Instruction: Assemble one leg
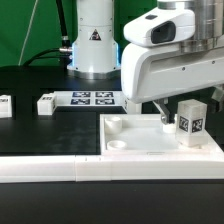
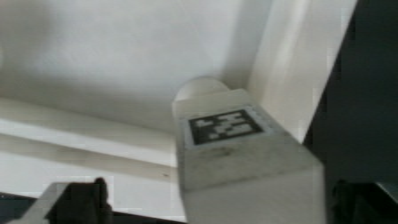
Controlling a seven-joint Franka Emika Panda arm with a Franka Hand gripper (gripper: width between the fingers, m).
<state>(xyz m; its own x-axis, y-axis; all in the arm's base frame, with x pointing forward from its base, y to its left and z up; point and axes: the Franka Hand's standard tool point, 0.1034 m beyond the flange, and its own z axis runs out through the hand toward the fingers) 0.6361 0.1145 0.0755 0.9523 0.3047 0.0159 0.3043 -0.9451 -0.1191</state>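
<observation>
White leg [image 1: 191, 122] stands upright on the tray [image 1: 140, 150], hand [image 2: 219, 199] wide open, holding nothing.

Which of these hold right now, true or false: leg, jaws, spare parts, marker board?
1. The leg stands upright in the tray. True.
2. The jaws are shut on the leg. False: they stand open, with the fingers clear of its sides.
3. Two small white parts sit on the table at the exterior view's left. True.
4. The marker board lies inside the tray. False: it lies on the table behind the tray.
</observation>
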